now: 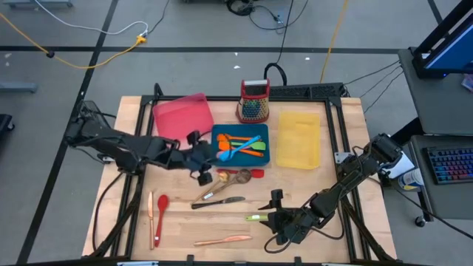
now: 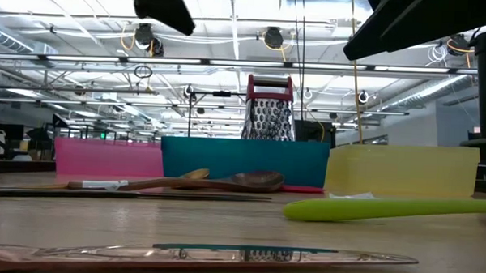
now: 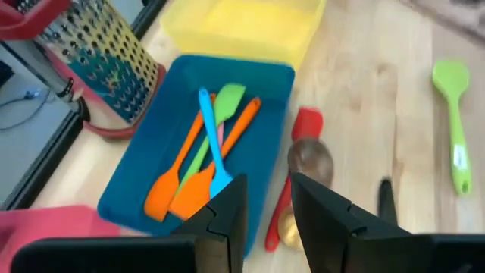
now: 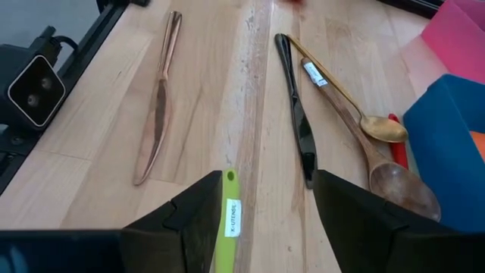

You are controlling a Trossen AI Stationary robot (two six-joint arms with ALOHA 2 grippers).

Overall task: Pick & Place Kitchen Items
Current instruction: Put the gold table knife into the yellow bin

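Observation:
The blue tray (image 1: 241, 145) holds orange, green and blue spatulas (image 3: 204, 155). My left gripper (image 3: 268, 186) hovers open over the tray's near edge (image 1: 201, 168), with nothing between its fingers. On the table lie a wooden spoon (image 4: 379, 163), a gold spoon (image 4: 383, 127), a black knife (image 4: 299, 121), a copper knife (image 4: 159, 98), a red spoon (image 1: 161, 205) and a green spatula (image 1: 259, 217). My right gripper (image 4: 267, 182) is open and low at the near right. Its fingers stand on either side of the green spatula's handle end (image 4: 229, 216).
A pink tray (image 1: 182, 114) stands at the back left and a yellow tray (image 1: 298, 139) at the back right. A red-handled grater (image 1: 253, 100) stands behind the blue tray. A red utensil (image 3: 303, 125) lies beside that tray's near wall. Bare wood shows at the near left.

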